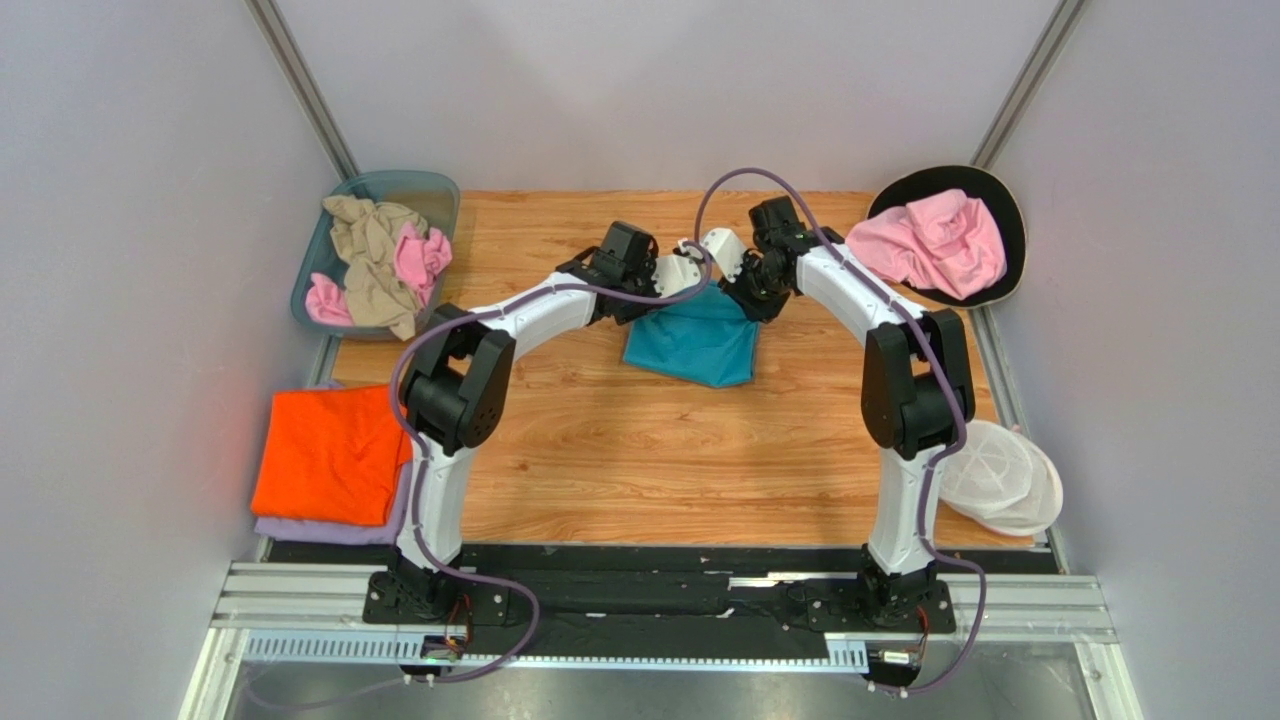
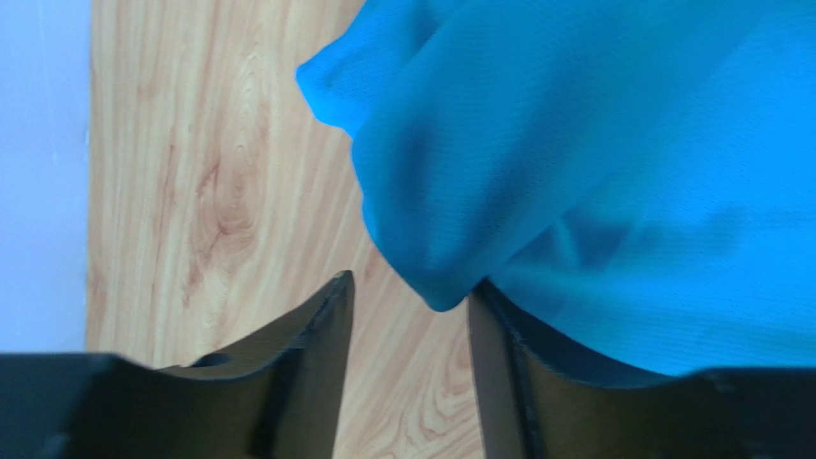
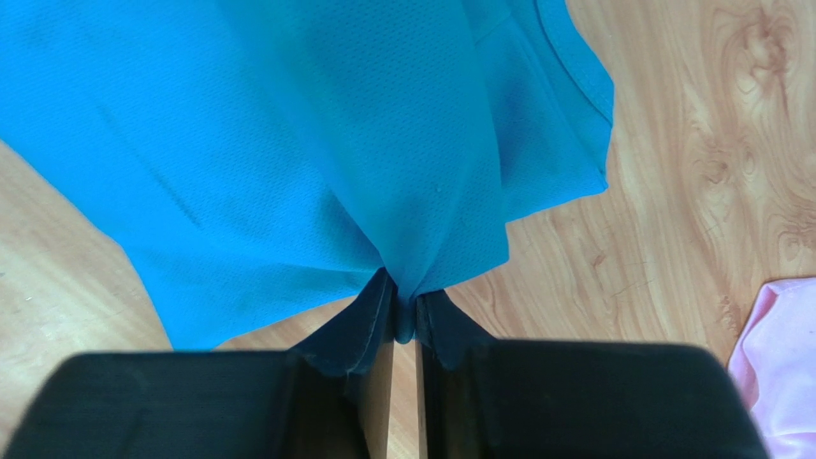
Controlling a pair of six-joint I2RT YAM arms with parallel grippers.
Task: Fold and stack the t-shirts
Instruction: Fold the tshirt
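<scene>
A teal t-shirt [image 1: 691,342] hangs bunched above the far middle of the wooden table [image 1: 601,450]. My right gripper [image 3: 402,311] is shut on a pinch of its fabric [image 3: 316,143], which fans out from the fingers. In the top view the right gripper [image 1: 739,282] is at the shirt's upper right edge. My left gripper [image 2: 412,287] is open; the shirt [image 2: 594,172] lies beyond its right finger [image 2: 498,363], and a corner hangs at the mouth of the gap without being gripped. In the top view the left gripper [image 1: 679,279] is at the shirt's upper left edge.
A teal bin [image 1: 439,192] at the far left holds crumpled beige and pink shirts. A folded orange shirt [image 1: 331,450] lies on a lilac one at the left edge. A pink shirt [image 1: 935,240] lies on a black round pad at the far right. A white object [image 1: 1004,477] sits at the right edge.
</scene>
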